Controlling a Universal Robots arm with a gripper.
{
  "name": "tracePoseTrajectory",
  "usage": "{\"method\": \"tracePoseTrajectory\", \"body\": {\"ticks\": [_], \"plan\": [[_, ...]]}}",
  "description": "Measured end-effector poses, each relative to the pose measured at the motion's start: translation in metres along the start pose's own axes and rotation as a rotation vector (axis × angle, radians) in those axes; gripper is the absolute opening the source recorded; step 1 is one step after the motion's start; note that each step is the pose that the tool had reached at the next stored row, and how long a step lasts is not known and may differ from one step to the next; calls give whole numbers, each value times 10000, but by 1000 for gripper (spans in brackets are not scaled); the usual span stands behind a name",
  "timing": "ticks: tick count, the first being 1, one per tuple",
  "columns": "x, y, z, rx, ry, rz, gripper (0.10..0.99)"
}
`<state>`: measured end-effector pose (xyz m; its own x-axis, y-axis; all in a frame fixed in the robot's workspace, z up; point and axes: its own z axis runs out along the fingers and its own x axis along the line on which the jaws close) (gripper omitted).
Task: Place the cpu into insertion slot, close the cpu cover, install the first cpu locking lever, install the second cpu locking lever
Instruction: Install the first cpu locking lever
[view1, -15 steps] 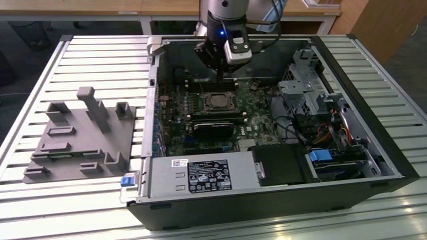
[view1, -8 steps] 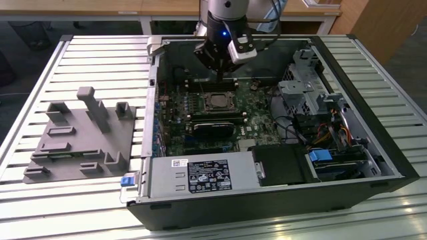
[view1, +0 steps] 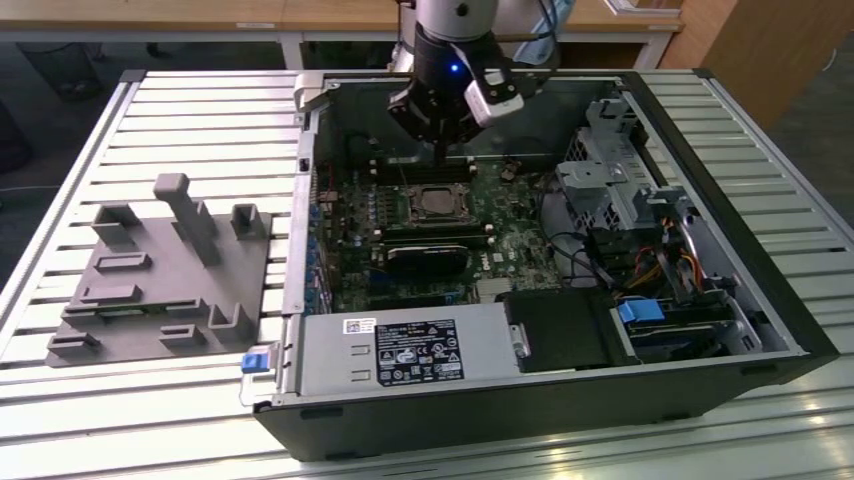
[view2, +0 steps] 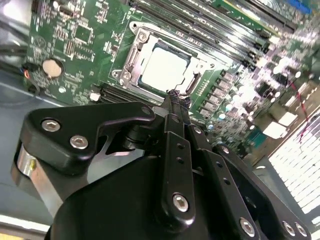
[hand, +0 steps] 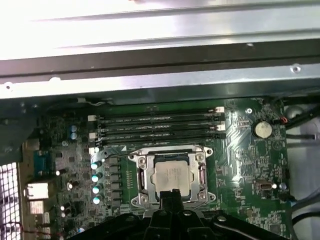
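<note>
The cpu (hand: 171, 177), a silvery square chip, lies flat in the insertion slot (view2: 161, 47) on the green board, also seen in the exterior view (view1: 434, 205). The dull silver cpu cover (hand: 200, 175) lies down around the chip and frames its top (view2: 165, 67). A thin metal locking lever (hand: 155, 149) runs along the socket's side nearest the memory slots. My gripper (view2: 175, 96) hangs just above the socket's edge, shut with nothing between its black fingers (hand: 172, 196). In the exterior view my gripper (view1: 445, 158) is inside the case, just behind the socket.
Long black memory slots (hand: 157, 127) lie beside the socket. A black heatsink (view1: 427, 258) sits in front of it, and a grey power supply (view1: 400, 352) at the case front. Drive bays and cables (view1: 641, 230) fill the exterior view's right. A grey fixture (view1: 160, 270) stands outside the case.
</note>
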<state>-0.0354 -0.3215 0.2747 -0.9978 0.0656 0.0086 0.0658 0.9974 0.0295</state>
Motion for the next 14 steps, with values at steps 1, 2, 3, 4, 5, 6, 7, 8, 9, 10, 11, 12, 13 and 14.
{"method": "tracePoseTrajectory", "body": {"ticks": [1, 2, 3, 4, 5, 6, 7, 8, 9, 10, 11, 12, 13, 14], "plan": [[0, 0, 1, 1, 3, -171, 106], [0, 0, 3, 1, 3, -321, 106], [0, 0, 5, 1, -7, -414, 106], [6, -1, 8, -1, -42, -442, 106], [22, -2, 12, -7, -95, -449, 106], [46, -4, 16, -11, -152, -452, 106], [78, -6, 22, -17, -211, -454, 106], [108, -8, 27, -24, -248, -454, 106], [139, -10, 31, -37, -266, -455, 106], [172, -13, 34, -53, -271, -456, 106], [214, -15, 36, -67, -273, -454, 106], [258, -18, 38, -79, -275, -455, 106], [293, -21, 40, -87, -276, -456, 106], [321, -23, 43, -93, -276, -454, 106]]}}
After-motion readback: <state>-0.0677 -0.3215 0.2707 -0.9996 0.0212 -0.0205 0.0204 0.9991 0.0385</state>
